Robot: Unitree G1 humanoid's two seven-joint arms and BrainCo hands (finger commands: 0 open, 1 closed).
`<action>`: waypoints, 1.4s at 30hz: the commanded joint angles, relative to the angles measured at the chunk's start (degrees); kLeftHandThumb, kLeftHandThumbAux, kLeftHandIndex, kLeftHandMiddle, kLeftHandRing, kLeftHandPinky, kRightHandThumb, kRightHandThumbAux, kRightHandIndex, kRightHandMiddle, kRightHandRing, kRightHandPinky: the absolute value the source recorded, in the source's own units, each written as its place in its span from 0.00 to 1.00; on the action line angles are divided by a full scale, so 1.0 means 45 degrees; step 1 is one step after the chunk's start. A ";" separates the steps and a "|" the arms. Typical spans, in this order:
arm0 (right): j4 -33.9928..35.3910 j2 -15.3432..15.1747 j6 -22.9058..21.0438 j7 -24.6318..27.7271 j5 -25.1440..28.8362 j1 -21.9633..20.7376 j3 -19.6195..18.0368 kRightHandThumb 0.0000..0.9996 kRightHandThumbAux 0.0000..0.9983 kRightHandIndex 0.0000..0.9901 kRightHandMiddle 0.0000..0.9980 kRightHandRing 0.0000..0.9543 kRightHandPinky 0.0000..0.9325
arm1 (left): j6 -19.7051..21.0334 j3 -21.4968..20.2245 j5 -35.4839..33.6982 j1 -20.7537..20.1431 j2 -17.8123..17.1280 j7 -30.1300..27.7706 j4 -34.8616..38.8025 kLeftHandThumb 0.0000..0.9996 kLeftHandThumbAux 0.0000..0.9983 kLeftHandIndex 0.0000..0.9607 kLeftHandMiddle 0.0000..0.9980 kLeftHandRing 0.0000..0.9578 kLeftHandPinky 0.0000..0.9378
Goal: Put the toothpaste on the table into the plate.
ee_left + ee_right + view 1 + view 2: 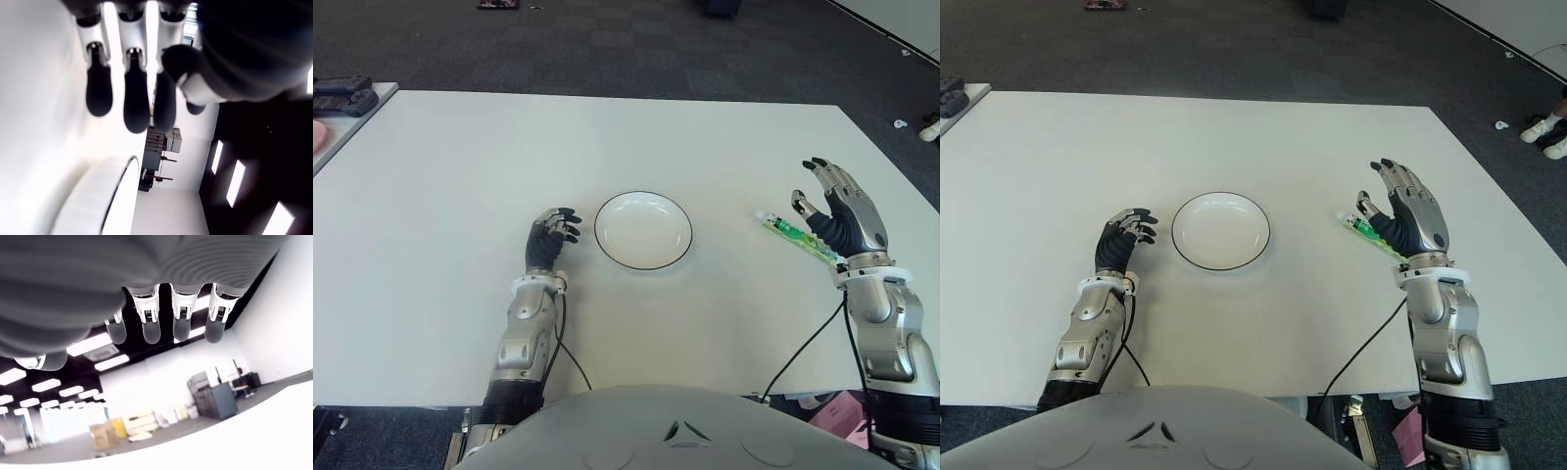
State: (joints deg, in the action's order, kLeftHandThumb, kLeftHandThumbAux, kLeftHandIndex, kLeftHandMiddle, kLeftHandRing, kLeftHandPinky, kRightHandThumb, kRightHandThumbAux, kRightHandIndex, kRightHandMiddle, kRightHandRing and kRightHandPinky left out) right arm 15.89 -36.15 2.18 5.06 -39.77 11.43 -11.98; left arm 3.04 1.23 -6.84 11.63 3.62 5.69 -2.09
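The toothpaste (795,235) lies flat on the table (450,176) at centre right of the eye views, well right of the plate (643,230). The right hand (839,217) hovers just beside it, fingers spread wide, holding nothing. The left hand (551,238), loosely curled and empty, shows just left of the plate. The tube looks light, soft and thin; pinching across its middle seems safest.
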 commanded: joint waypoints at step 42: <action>-0.4707 -0.5354 0.2180 0.3067 -0.0283 -0.1937 0.1749 0.65 0.13 0.00 0.00 0.00 0.00 | 0.1161 0.0334 0.0086 0.1287 0.0464 0.0481 -0.0065 0.83 0.68 0.41 0.51 0.65 0.63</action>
State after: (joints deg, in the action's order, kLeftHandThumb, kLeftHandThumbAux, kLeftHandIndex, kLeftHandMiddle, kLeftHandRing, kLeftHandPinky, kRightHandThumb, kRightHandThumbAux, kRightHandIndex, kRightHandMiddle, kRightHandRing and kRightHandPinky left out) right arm -3.69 -59.62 11.01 17.92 -41.91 4.18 -5.50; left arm 4.34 2.76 -6.59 13.99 3.85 7.15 1.09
